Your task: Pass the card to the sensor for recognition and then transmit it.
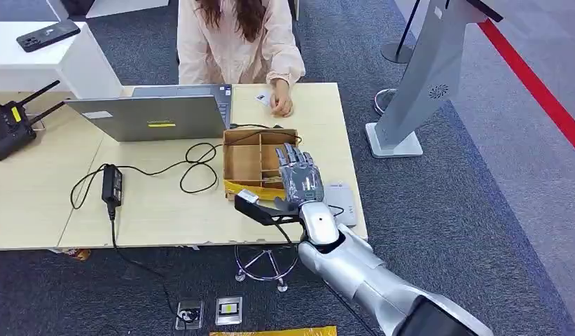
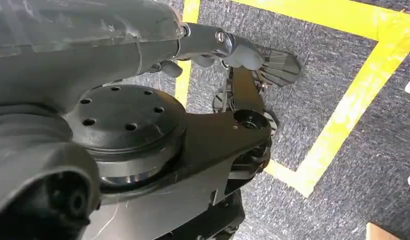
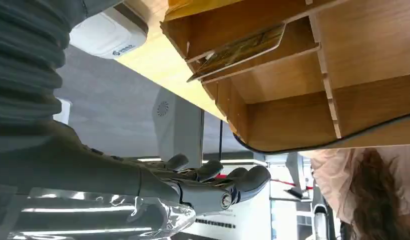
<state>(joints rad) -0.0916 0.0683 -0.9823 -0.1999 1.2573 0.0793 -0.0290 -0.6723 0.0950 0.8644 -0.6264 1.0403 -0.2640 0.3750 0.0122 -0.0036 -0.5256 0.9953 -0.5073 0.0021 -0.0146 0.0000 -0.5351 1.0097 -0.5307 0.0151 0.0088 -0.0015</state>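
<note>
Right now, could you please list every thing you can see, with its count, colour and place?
table: 1, light wood, centre
laptop: 1, grey, far side of table, open
power adapter: 1, black, on table, cable looped to the laptop
wooden box: 1, brown, with compartments, on table under the right robot hand
card: 1, yellowish, leaning in a box compartment
card reader: 1, white, near table edge, right of the box
router: 1, black, left table edge
phone: 1, dark, on white counter
kiosk stand: 1, grey, on the floor
person: 1, light blouse, seated behind table
right robot hand: 1, grey, fingers spread over the box
left robot hand: 1, grey, above the carpet
</note>
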